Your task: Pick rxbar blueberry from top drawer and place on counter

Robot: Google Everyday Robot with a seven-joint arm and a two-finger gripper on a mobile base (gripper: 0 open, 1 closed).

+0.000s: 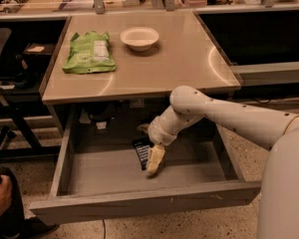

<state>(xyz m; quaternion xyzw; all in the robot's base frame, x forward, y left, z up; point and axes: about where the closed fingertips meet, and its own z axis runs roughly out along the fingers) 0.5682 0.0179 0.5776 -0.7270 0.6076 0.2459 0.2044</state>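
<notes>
Tool (154,162) is seen inside the open drawer (139,203), below the front edge of the bench (179,59), against the dark bar (141,151) on the drawer floor. It is open. The bar should be gripped across its narrow width, then raised clear of that edge.

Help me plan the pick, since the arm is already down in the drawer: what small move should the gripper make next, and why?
Probably shift the gripper slightly sideways to centre it over the rxbar blueberry. The gripper sits low in the open top drawer, overlapping only the edge of the bar nearest the arm, and the bar lies flat on the drawer floor, not yet lifted.
</notes>
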